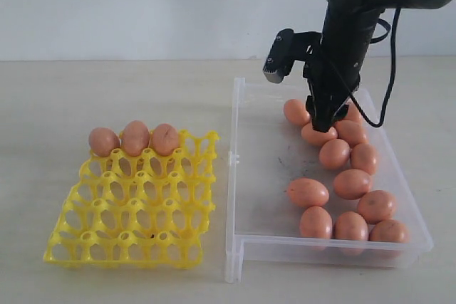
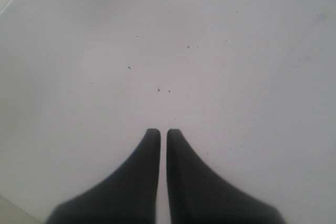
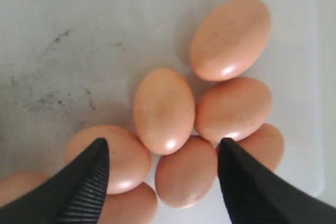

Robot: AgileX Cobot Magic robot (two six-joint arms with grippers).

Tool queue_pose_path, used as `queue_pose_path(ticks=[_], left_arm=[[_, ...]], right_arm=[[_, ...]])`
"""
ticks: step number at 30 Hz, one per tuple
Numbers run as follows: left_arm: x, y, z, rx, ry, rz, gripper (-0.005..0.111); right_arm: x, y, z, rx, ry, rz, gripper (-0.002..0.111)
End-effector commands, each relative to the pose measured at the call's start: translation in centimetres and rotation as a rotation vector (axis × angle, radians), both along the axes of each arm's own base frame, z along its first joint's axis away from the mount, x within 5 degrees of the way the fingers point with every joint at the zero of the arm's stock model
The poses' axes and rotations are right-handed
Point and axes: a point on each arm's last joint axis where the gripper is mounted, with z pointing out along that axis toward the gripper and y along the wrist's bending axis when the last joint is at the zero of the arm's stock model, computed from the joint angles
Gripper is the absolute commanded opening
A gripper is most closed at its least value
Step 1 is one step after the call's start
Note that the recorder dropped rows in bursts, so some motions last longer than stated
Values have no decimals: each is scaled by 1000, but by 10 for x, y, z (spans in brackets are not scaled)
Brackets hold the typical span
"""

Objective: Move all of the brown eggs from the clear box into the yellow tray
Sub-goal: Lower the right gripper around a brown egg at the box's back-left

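Black right gripper [image 1: 322, 120] spread wide over orange-brown eggs [image 1: 353, 184] in clear plastic box [image 1: 237, 176], frame right. Three eggs in top row of yellow lattice tray [image 1: 128, 248], lower left; left gripper [image 2: 163, 132] pressed together.

This looks like a robotics lab or test bench. A black robot arm [image 1: 353, 26], with a small camera [image 1: 279, 56] mounted at its wrist and a loose black cable [image 1: 391, 69] trailing from it, hangs over a plain pale table [image 1: 85, 97]. Behind stands a bare white wall [image 1: 142, 5], and the table carries a staged exercise: a clear box [image 1: 231, 176] of brown eggs [image 1: 352, 184] beside a yellow tray [image 1: 121, 236].
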Motion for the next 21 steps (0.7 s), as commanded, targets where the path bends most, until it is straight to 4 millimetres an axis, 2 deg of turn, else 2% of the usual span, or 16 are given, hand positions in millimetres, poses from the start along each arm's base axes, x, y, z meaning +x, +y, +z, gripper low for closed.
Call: queue_pose_path(ticks=[1, 5, 7, 12, 13, 15, 16, 18, 20, 21], left_arm=[[0, 0, -2, 2, 6, 3, 4], [0, 0, -2, 2, 6, 3, 4], [0, 0, -2, 2, 6, 3, 4], [0, 0, -2, 2, 6, 3, 4], [0, 0, -2, 2, 6, 3, 4], [0, 0, -2, 2, 6, 3, 4], [0, 0, -2, 2, 6, 3, 4], [0, 0, -2, 2, 6, 3, 4], [0, 0, -1, 2, 3, 5, 4], [0, 0, -1, 2, 3, 5, 4]], right_arm=[[7, 0, -6, -26, -34, 27, 53], [12, 1, -37, -72, 25, 70, 52], [13, 3, -46, -63, 40, 83, 52], [16, 6, -49, -37, 12, 95, 52], [16, 8, -49, -12, 11, 80, 49], [15, 10, -50, 21, 21, 62, 33], [16, 11, -49, 30, 15, 56, 20], [15, 10, -50, 24, 24, 43, 6], [14, 7, -50, -22, 40, 66, 3], [14, 6, -50, -28, 40, 68, 9]])
